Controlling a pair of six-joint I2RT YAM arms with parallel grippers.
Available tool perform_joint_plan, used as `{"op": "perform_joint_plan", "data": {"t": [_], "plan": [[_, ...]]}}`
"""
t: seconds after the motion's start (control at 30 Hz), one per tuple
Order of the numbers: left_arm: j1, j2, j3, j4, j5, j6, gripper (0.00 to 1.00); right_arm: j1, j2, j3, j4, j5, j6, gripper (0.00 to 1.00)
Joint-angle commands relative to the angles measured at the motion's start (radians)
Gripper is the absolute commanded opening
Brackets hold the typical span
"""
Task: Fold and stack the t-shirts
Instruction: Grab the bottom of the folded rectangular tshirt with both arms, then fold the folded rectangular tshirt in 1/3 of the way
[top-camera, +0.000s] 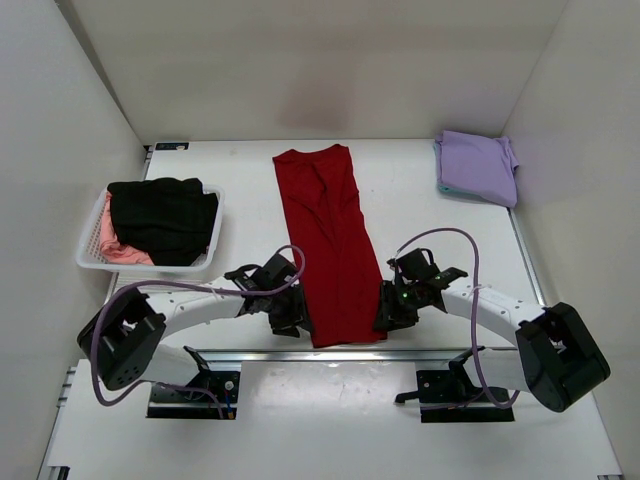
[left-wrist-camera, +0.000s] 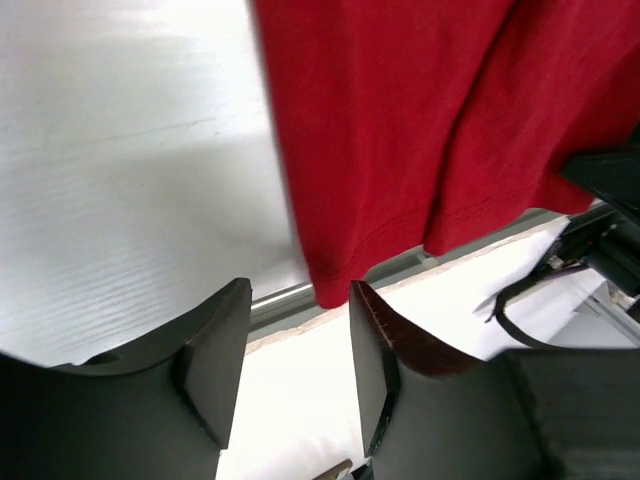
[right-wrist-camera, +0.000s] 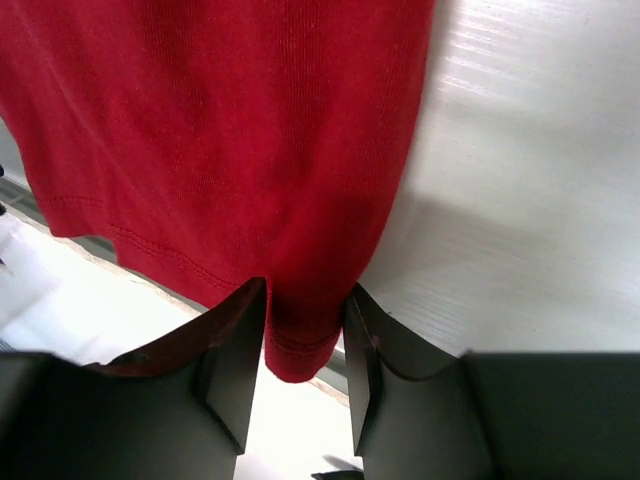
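Folding stage with the red t-shirt (top-camera: 328, 235) laid as a long narrow strip down the middle of the bench (top-camera: 230, 190), collar toward the far edge and hem by the near metal rail.

The left gripper (top-camera: 298, 322) sits at the hem's near-left corner. In the left wrist view its jaws stand well apart, and the cloth corner ends just at the fingertips without being pinched, so it is released.

The right gripper (top-camera: 388, 315) sits at the near-right corner. In the right wrist view its fingers (right-wrist-camera: 235, 350) straddle the hem corner, which fills the narrower gap between them. Whether the cloth is actually clamped cannot be told.

A folded lavender t-shirt (top-camera: 478, 165) lies in the far-right corner. At the left edge, a white basket (top-camera: 88, 255) holds a black t-shirt (top-camera: 162, 220) over a pink t-shirt (top-camera: 120, 250).
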Motion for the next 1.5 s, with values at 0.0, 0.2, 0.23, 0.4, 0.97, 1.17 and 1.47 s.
{"op": "perform_joint_plan", "data": {"t": [0.0,0.2,0.23,0.4,0.97,1.17,1.47], "plan": [[-0.015,-0.026,-0.005,-0.054,-0.050,0.003,0.56,0.008,0.005,-0.037,-0.001,0.039,-0.007,0.35],[-0.055,0.079,-0.013,0.046,-0.070,-0.036,0.54,0.005,-0.002,-0.043,-0.005,0.042,-0.020,0.36],[-0.063,0.096,-0.005,0.061,-0.074,-0.043,0.54,0.008,-0.001,-0.037,-0.007,0.034,-0.021,0.36],[-0.067,0.168,0.048,0.135,-0.085,-0.065,0.46,0.025,0.002,-0.055,-0.009,0.036,-0.010,0.37],[-0.051,-0.259,-0.177,-0.181,0.024,-0.019,0.00,0.203,-0.035,-0.022,-0.189,-0.166,0.077,0.00],[0.170,-0.269,-0.059,-0.222,0.079,0.064,0.00,0.049,0.051,0.214,-0.361,-0.171,-0.129,0.00],[0.428,0.094,0.320,-0.226,0.157,0.265,0.00,-0.156,0.502,0.796,-0.545,-0.121,-0.355,0.00]]}}
